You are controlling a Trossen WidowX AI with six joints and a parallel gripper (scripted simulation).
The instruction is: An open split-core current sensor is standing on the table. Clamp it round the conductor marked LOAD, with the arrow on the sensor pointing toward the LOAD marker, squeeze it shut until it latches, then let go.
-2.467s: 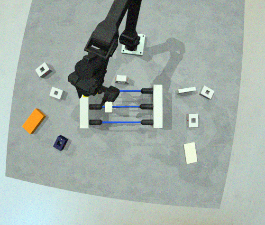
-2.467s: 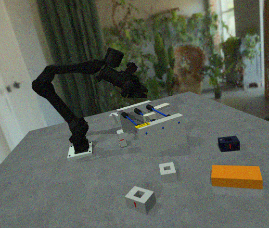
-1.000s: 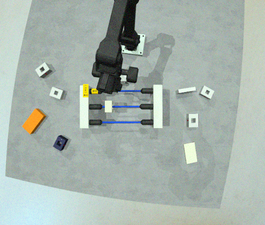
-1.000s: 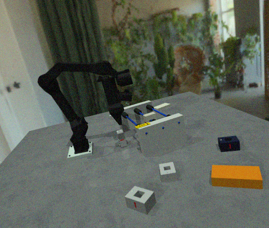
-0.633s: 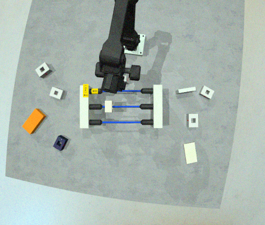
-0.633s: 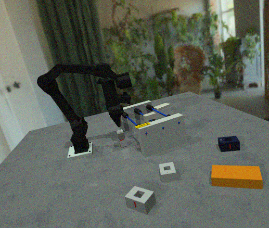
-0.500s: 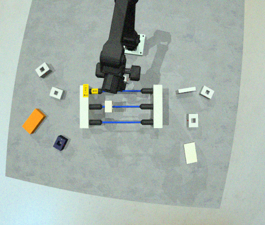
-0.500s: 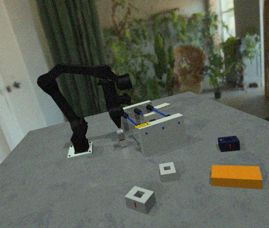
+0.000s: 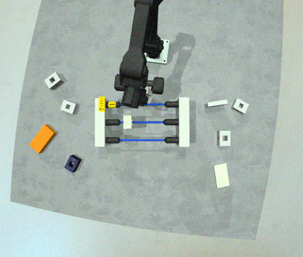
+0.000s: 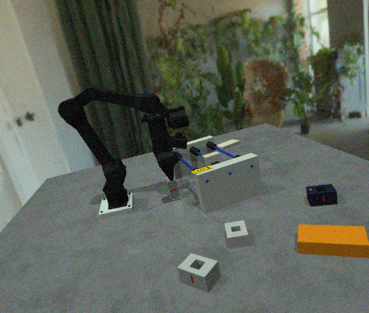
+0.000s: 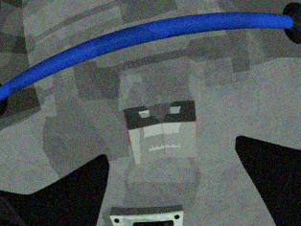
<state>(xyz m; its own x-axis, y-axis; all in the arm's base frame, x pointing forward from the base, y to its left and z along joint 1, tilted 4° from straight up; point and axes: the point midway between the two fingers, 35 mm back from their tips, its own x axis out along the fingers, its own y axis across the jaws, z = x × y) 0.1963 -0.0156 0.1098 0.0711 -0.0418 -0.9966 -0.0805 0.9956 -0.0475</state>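
The grey-white split-core sensor (image 9: 148, 90) (image 10: 173, 191) (image 11: 164, 140) stands on the table on the robot's side of the LOAD conductor (image 9: 156, 104) (image 10: 186, 163) (image 11: 158, 31). Its two halves meet with dark faces at one end in the wrist view. A red mark shows on its side, but the arrow's direction is not readable. The yellow LOAD marker (image 9: 101, 103) (image 10: 202, 170) is on one end wall. My gripper (image 9: 138, 84) (image 11: 173, 152) is open and empty, pointing down above the sensor, one finger to each side. The arm partly hides the sensor in the top view.
Two white end walls (image 9: 100, 127) (image 9: 184, 121) carry three blue conductors. A cream block (image 9: 127, 122) sits on the middle one. An orange block (image 9: 43, 138) (image 10: 333, 240), a dark blue cored block (image 9: 73, 162) (image 10: 321, 194), several white cored blocks and a cream plate (image 9: 221, 175) lie around.
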